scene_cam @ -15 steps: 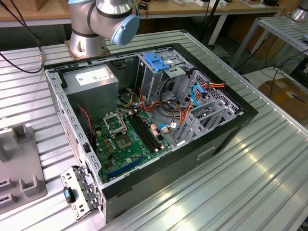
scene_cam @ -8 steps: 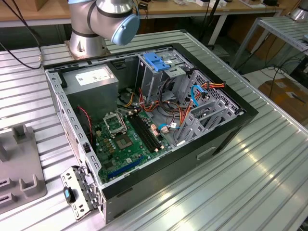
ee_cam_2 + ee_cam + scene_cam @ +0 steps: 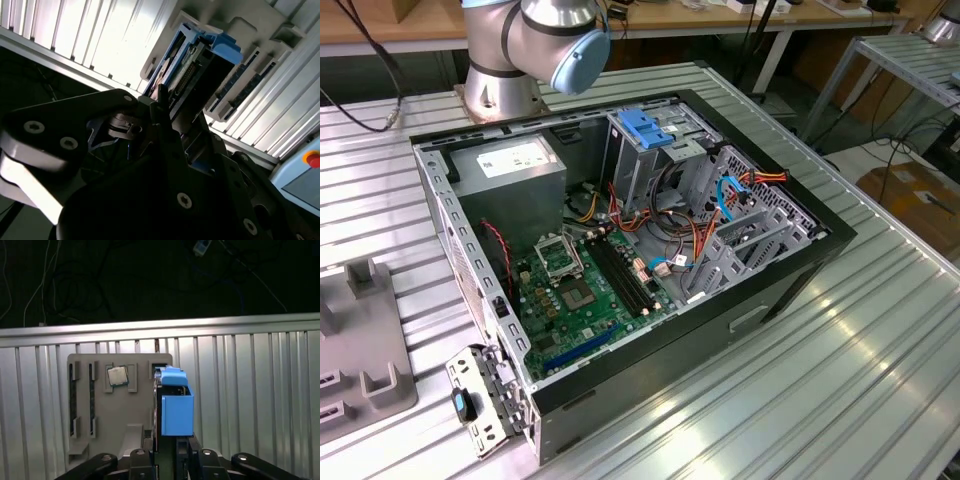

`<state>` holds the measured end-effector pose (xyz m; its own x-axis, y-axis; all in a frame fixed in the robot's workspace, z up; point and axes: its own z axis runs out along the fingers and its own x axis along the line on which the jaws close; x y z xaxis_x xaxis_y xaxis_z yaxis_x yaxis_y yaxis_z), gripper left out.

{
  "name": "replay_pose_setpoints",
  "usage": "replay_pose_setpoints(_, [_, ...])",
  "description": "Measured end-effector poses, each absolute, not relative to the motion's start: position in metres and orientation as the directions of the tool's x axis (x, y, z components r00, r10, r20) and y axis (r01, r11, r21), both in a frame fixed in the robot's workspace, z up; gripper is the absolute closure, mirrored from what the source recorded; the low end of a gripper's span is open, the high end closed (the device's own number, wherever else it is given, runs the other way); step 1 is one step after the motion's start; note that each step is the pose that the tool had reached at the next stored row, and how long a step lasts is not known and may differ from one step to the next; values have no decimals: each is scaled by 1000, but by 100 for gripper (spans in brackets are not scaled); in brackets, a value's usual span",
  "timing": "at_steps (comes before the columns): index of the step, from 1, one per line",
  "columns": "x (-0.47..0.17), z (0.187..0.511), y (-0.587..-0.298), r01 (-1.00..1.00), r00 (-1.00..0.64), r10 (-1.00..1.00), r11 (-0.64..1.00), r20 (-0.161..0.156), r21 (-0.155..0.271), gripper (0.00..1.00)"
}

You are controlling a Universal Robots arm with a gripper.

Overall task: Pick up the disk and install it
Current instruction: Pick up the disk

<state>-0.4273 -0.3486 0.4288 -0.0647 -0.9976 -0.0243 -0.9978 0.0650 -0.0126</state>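
Above the grey holder [image 3: 100,410], the blue-framed disk [image 3: 176,410] hangs in the air, and the gripper [image 3: 172,450] looks pinched tight on it. I think this is the picking-up step; lifting calls for a straight pull.

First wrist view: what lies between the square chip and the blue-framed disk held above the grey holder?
Nothing loose. In the first wrist view only a bare strip of the grey holder separates the chip from the disk.
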Motion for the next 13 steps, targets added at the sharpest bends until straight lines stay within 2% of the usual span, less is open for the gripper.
replay_pose_setpoints(5, [-427,448,-349,-998,-65,-998,65,-24,-13,65])
replay_pose_setpoints(13, [-427,451,-349,-998,-65,-998,65,-24,-13,65])
